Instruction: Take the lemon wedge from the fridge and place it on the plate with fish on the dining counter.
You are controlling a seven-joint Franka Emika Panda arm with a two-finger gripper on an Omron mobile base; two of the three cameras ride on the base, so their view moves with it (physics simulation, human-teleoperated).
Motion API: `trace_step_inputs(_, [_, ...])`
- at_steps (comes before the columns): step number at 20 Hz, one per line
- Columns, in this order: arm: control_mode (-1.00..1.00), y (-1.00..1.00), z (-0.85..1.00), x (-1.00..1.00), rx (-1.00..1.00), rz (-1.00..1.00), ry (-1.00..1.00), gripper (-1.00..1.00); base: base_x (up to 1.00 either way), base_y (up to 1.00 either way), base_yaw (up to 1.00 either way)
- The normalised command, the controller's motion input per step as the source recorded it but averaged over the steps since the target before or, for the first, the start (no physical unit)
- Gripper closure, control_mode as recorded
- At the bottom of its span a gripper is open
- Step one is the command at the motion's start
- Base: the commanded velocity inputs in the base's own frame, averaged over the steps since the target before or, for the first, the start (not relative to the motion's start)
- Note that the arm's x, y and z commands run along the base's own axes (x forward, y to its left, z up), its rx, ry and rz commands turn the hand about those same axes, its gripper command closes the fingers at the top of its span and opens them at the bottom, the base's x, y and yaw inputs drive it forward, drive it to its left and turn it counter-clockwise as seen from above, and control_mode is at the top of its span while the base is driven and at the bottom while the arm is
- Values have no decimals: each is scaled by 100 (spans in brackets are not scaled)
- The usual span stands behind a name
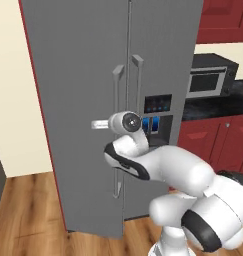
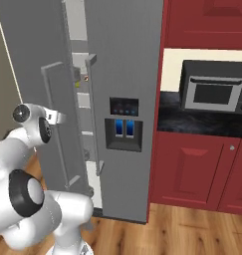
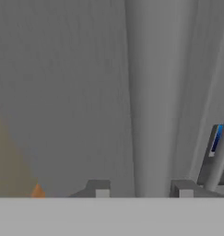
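You are at the door-opening step: the fridge (image 1: 83,100) fills the left and centre of the left base view, its left door swung slightly ajar, and nothing has been taken from it yet. At centre-left of that view the gripper (image 1: 99,124) reaches toward the left door's handle (image 1: 117,130); in the hand view the two fingertips (image 3: 98,188) stand apart on either side of the pale vertical bar of the handle (image 3: 152,92), spread rather than clamped, and you cannot tell from this view whether they touch it. Moving right in the right base view, the gap between the doors shows white interior shelves (image 2: 83,99), with a tiny yellow speck on an upper shelf that I judge to be the lemon wedge (image 2: 77,84), and a small red item (image 2: 86,77) just above it; both are too small to confirm. Further right stands the dispenser panel (image 2: 124,124), then the red cabinets (image 2: 192,169) and a microwave (image 2: 214,87) on the black counter (image 2: 192,119). Your next move, in my judgement, calls for swinging that door wide enough for the arm to reach the shelf.
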Motion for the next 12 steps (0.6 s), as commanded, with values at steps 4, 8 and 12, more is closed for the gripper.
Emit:
trace_step_inputs(4, [-100,100,80,-70,0,0,4,100,0,0,0])
trace_step_inputs(8, [-100,100,62,-91,-2,0,0,100,0,0,0])
trace_step_inputs(12, [-100,90,35,-100,-8,0,0,-100,0,0,0])
